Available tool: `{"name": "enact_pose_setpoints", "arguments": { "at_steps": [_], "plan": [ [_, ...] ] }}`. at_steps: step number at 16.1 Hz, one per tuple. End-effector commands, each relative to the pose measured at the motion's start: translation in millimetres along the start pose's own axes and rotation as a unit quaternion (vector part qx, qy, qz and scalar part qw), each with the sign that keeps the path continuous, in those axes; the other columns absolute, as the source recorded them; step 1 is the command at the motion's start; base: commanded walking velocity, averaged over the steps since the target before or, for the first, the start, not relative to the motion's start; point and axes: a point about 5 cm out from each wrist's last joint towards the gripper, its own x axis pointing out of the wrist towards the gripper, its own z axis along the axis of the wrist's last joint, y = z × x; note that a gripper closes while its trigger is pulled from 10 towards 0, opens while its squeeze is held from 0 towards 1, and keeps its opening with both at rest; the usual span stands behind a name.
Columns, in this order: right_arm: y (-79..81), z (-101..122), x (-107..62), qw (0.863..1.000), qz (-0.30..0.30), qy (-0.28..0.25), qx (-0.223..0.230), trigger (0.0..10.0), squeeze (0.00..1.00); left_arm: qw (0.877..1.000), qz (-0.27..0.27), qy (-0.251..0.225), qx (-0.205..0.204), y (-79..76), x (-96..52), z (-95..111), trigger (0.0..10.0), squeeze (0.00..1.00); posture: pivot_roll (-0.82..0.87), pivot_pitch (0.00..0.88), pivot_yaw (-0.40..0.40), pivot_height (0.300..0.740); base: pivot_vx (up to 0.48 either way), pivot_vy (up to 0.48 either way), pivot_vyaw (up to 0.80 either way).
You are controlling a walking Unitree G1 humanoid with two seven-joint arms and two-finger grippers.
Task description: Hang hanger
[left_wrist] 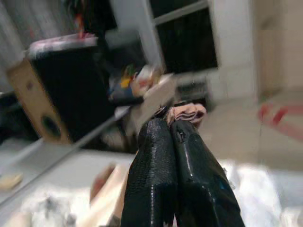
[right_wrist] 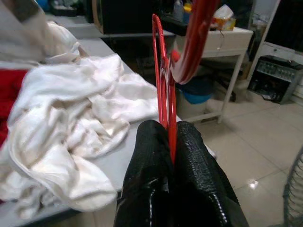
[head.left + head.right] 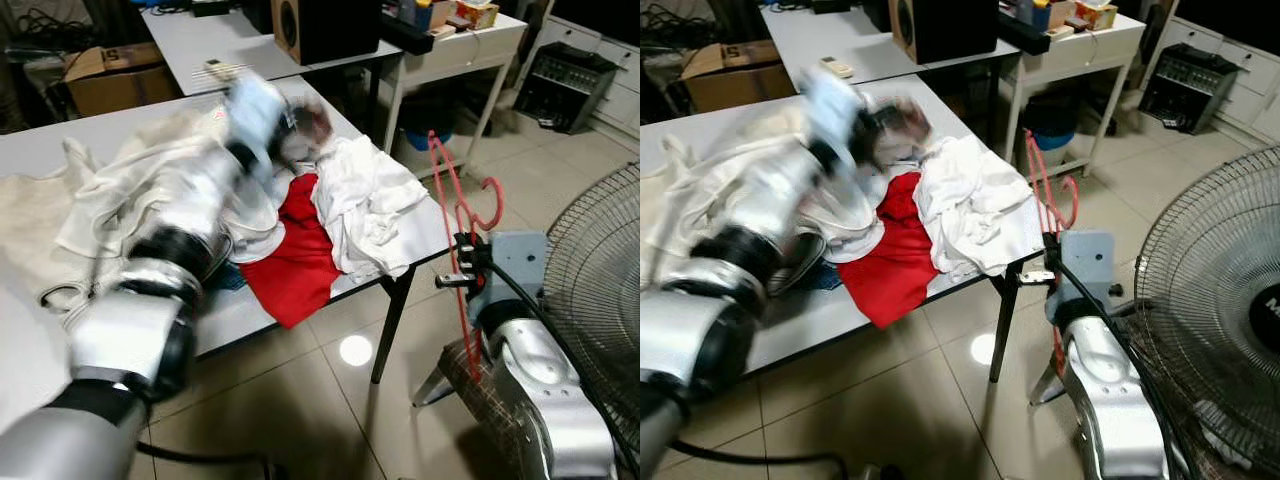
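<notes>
The right gripper (image 2: pixel 170 142) is clamped on the red hanger (image 3: pixel 452 215), which stands upright, hook (image 3: pixel 488 205) out to the side, beside the table (image 3: pixel 250 310).

head stereo pair: looks forward and down, both share tabletop (image 3: pixel 250 300) and fan (image 3: pixel 1220 300) at 3 o'clock | wrist views: close along black fingers (image 2: pixel 189 156), sharing the tabletop clothes (image 2: pixel 71 132)

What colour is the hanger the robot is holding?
Red. The hanger shows best in the right wrist view, pinched in the right gripper.

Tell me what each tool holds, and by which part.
Right tool: red hanger, pinched by its thin wires below the hook. Left tool: fingers together over the clothes, blurred; a hold cannot be told.
</notes>
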Motion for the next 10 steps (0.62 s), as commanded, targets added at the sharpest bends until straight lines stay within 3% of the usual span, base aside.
{"name": "enact_pose_setpoints", "arguments": {
  "at_steps": [1, 2, 3, 5, 7, 8, 10],
  "plan": [
    [0.7, 1.7, 2.3, 1.0, 0.003, -0.008, -0.003, 10.0, 0.0, 0.998, -0.023, -0.056, -0.001, 16.9, -3.8, 30.8, 0.0, 0.0, -0.11, 0.0, 0.042, 0.74, 0.0, 0.0, 0.0],
    [1.2, 1.1, 3.1, 1.0, 0.005, -0.009, -0.002, 10.0, 0.0, 0.995, -0.035, -0.094, 0.009, 40.2, -22.0, 55.1, 0.0, 0.0, -0.09, 0.0, 0.032, 0.74, 0.0, 0.0, 0.0],
    [1.3, 0.9, 3.3, 1.0, 0.005, -0.009, -0.002, 10.0, 0.0, 0.994, -0.035, -0.1, 0.01, 44.4, -25.8, 59.2, 0.0, 0.0, -0.09, 0.0, 0.032, 0.74, 0.0, 0.0, 0.0],
    [1.9, 0.2, 4.3, 1.0, 0.008, -0.009, 0.0, 10.0, 0.0, 0.989, -0.006, -0.149, 0.017, 77.0, -54.4, 95.3, 0.0, 0.0, -0.06, 0.0, 0.021, 0.74, 0.0, 0.0, 0.0],
    [4.3, 0.0, 6.5, 1.0, 0.013, -0.01, 0.001, 10.0, 0.0, 0.985, -0.01, -0.169, 0.025, 92.0, -78.5, 118.7, 0.0, 0.0, -0.05, 0.0, 0.016, 0.74, 0.0, 0.0, 0.0],
    [5.1, 0.1, 7.2, 1.0, 0.015, -0.01, 0.001, 10.0, 0.0, 0.986, -0.012, -0.163, 0.031, 94.4, -84.0, 119.9, 0.0, 0.0, -0.05, 0.0, 0.016, 0.74, 0.0, 0.0, 0.0],
    [6.0, 0.1, 8.5, 1.0, 0.016, -0.012, 0.002, 10.0, 0.0, 0.995, -0.043, -0.076, 0.049, 93.0, -104.5, 94.5, 0.0, 0.0, -0.05, 0.0, 0.018, 0.74, 0.0, 0.0, 0.0]
  ]
}}
